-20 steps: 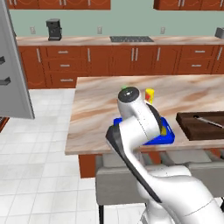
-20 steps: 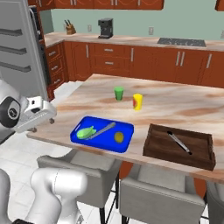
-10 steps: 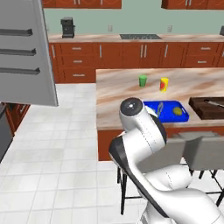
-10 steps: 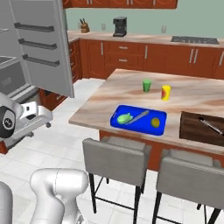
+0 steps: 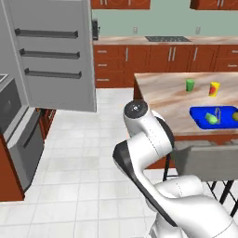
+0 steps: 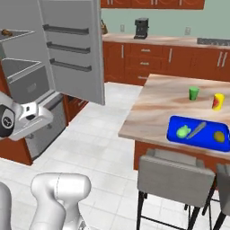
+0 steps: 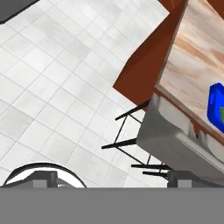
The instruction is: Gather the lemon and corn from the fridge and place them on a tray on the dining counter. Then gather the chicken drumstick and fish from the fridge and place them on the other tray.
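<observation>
On the dining counter (image 6: 161, 101) lies a blue tray (image 6: 201, 139) holding a green item (image 6: 182, 131), a slim grey item (image 6: 196, 130) and the yellow lemon (image 6: 218, 136). The same blue tray (image 5: 201, 120) is at the right of the left base view, and its corner (image 7: 215, 105) is in the hand view. My gripper (image 6: 43, 116) hangs low at the left, over the floor and well away from the counter. In the hand view my gripper (image 7: 113, 178) is open, with only floor tiles between its fingers. A small brown item (image 6: 5, 32) sits on the top fridge shelf.
The fridge (image 6: 20, 67) stands open at the left, its door (image 6: 74, 45) swung out over the floor. A green cup (image 6: 193, 93) and a yellow cup (image 6: 217, 101) stand behind the tray. Grey stools (image 6: 173, 177) line the counter's near side. White tiled floor (image 5: 69, 167) lies between fridge and counter.
The base has driven and turned left, away from the counter: the whole scene shifted right, the open fridge came into view, and the dark tray left the picture. The gripper stays empty.
</observation>
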Controlling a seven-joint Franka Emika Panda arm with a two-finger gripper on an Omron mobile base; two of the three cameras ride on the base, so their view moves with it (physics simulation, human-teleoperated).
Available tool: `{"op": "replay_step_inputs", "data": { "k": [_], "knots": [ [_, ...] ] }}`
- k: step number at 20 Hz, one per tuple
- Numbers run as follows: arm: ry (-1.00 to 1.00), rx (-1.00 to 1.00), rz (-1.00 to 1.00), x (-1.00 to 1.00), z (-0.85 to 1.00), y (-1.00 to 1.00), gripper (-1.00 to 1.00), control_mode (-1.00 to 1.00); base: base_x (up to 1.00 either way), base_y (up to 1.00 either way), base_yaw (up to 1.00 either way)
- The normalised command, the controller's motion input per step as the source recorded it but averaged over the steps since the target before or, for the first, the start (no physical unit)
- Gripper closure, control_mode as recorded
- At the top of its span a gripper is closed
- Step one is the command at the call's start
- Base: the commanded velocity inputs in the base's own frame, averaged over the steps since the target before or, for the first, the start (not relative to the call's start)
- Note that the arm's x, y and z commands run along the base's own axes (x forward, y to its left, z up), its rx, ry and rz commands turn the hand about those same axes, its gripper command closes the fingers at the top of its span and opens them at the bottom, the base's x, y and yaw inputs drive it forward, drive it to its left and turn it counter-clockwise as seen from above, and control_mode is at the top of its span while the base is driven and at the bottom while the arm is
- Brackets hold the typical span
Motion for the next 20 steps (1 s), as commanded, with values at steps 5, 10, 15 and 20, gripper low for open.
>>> {"op": "replay_step_inputs", "data": {
  "k": [5, 10, 15, 20],
  "knots": [
    [0.0, 0.0, 0.0, 0.0, 0.0, 0.0, -1.0, 1.0, 0.51, 0.93, 0.02],
    [0.0, 0.0, 0.0, 0.0, 0.0, 0.0, -1.0, 1.0, 0.88, 0.6, 0.15],
    [0.0, 0.0, 0.0, 0.0, 0.0, 0.0, -1.0, 1.0, 0.59, 0.17, 0.26],
    [0.0, 0.0, 0.0, 0.0, 0.0, 0.0, -1.0, 1.0, 0.41, 0.02, 0.31]
  ]
}}
